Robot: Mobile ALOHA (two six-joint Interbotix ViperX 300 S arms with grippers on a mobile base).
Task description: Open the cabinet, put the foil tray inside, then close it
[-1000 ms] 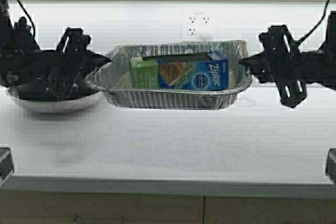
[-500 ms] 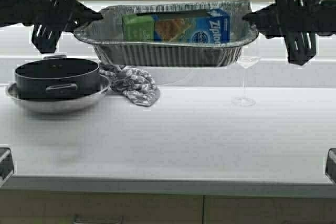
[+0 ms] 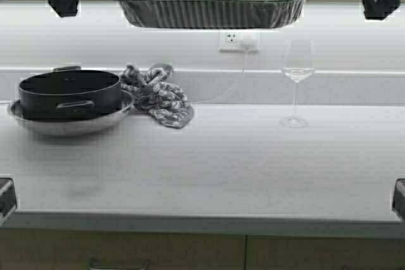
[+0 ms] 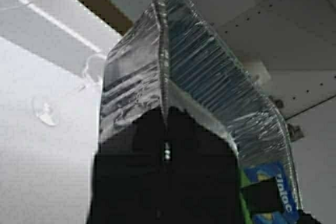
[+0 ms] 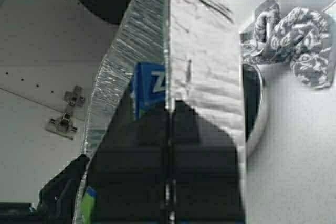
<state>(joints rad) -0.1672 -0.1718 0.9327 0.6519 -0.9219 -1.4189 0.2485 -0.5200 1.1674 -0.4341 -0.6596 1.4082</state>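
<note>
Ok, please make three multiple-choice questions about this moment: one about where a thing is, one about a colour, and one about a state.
1. Where does the wine glass stand?
A. on the counter, right of the patterned cloth
B. inside the black pot
C. inside the foil tray

2. What colour is the pot sitting in the steel bowl?
A. red
B. black
C. white

3. What is the state of the foil tray?
A. flat on the counter
B. upside down on the pot
C. held in the air by both hands

Answers: 1 A, the glass stands on the counter, right of the cloth. 2 B, the pot is black. 3 C, the left hand and right hand each grip one end rim, high above the counter.
</note>
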